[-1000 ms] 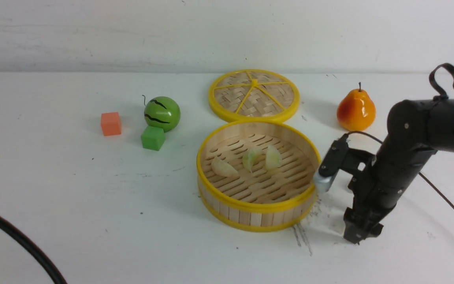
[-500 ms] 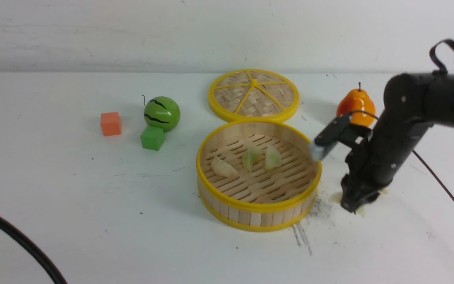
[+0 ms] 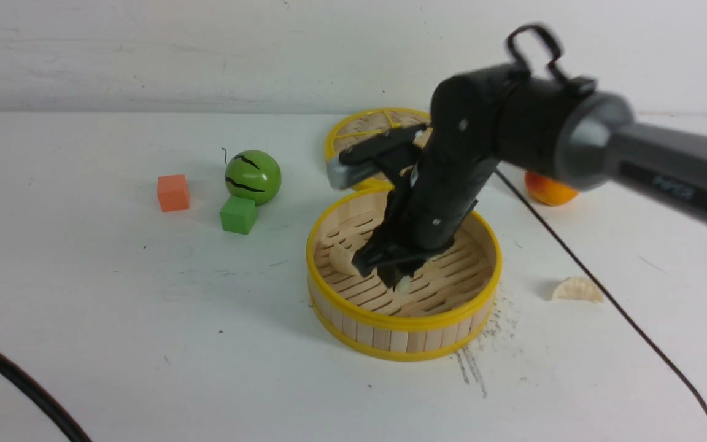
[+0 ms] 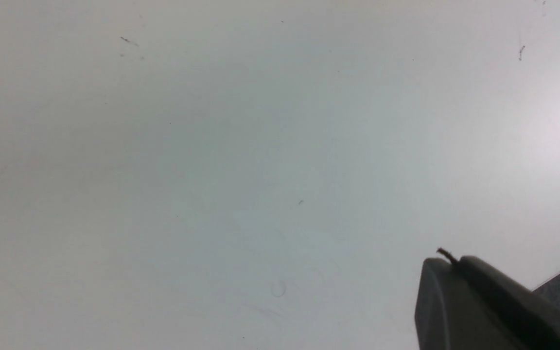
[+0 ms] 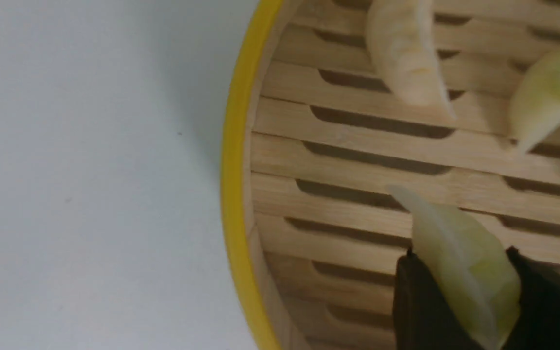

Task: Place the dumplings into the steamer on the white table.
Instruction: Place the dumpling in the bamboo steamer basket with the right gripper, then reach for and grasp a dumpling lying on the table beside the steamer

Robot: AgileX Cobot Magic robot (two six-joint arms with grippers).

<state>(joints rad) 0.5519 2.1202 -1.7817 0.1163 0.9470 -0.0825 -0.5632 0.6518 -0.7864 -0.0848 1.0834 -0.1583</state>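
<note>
We see the white table (image 3: 114,344) filling most of the front view, scuffed and scratched beside the steamer. The right arm (image 3: 531,116) reaches across it and bends down, so the right end effector (image 3: 397,277) hangs inside the steamer (image 3: 402,323), a round bamboo basket with yellow rims at mid-table. In the right wrist view its black fingers (image 5: 421,301) are clamped on a pale yellow-green held dumpling (image 5: 460,257) over the slatted floor.

Behind the steamer lies the woven lid (image 3: 353,132), partly hidden by the arm. To the left sit a toy watermelon (image 3: 253,177), a green cube (image 3: 238,215) just in front of it, and an orange cube (image 3: 173,192) farther left. An orange pear (image 3: 547,193) peeks out behind the arm.

Three more dumplings (image 5: 406,53) lie on the steamer floor. A loose dumpling (image 3: 576,290) rests on the table right of the steamer, beside a black cable (image 3: 636,331). The left end effector (image 4: 474,301) shows only as a grey corner over the table; it is closed.
</note>
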